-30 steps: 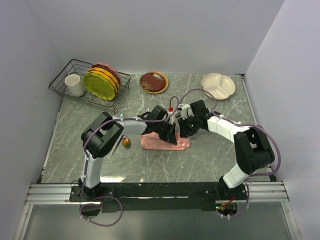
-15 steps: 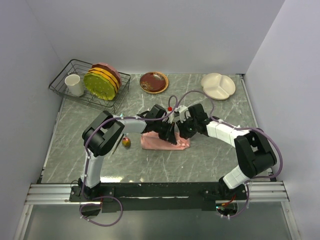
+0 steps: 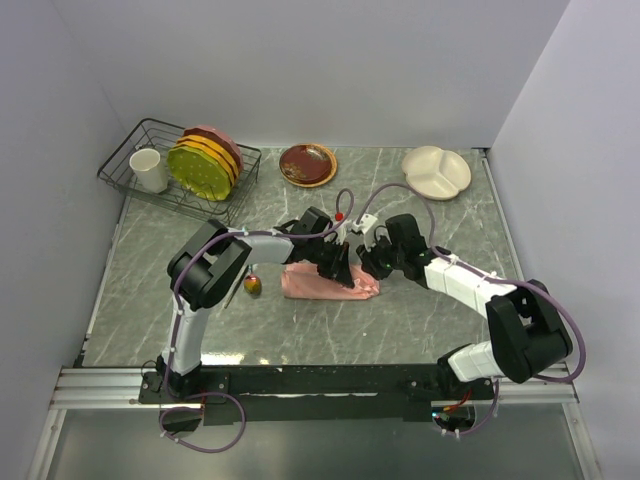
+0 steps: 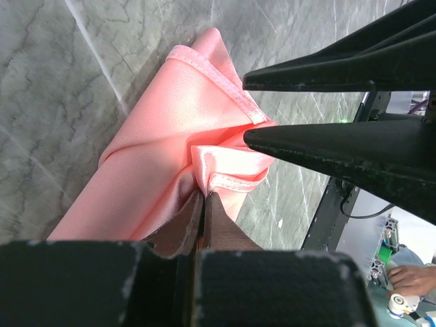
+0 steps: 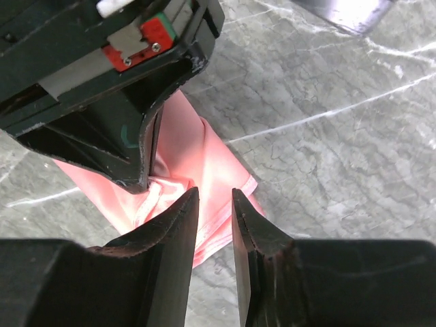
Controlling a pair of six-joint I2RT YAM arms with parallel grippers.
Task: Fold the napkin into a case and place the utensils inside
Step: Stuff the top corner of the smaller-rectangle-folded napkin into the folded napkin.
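With the left gripper point(image 4: 203, 196) pinched shut on an inner fold of the napkin point(image 4: 170, 122), the right gripper point(image 5: 213, 196), its fingers narrowly apart over the hem just beyond those fingertips, should take one layer only, without tugging.

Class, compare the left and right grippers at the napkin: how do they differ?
The left gripper has its fingers shut, pinching a fold of the napkin; the right gripper has its fingers apart. The left grips cloth; the right only seems to straddle a folded corner. Both are black and work the napkin's same end.
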